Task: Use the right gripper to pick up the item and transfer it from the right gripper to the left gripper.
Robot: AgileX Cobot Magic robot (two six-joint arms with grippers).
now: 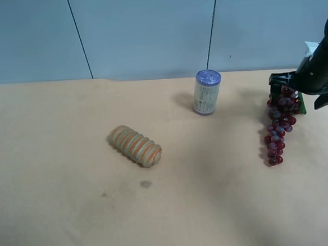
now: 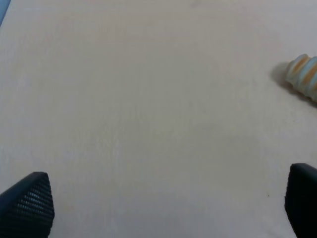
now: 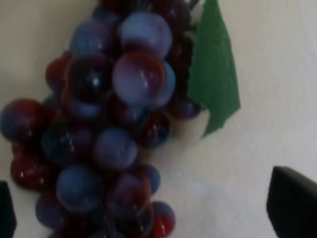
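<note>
- Soft, even light; the can (image 1: 207,92) casts a faint shadow on the tabletop (image 1: 74,208).
- Right wrist view: grapes (image 3: 109,124) blurred, softly glinting.
- Left wrist view washed out.

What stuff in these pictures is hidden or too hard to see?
- Writing on the can: too small in the exterior high view.
- The grapes: stem end partly behind the right tool there; the right wrist view's edges cut the bunch.
- The left tool: only two fingertips, cut by the left wrist view's edge.
- The ridged cylinder: cut off in the left wrist view.
</note>
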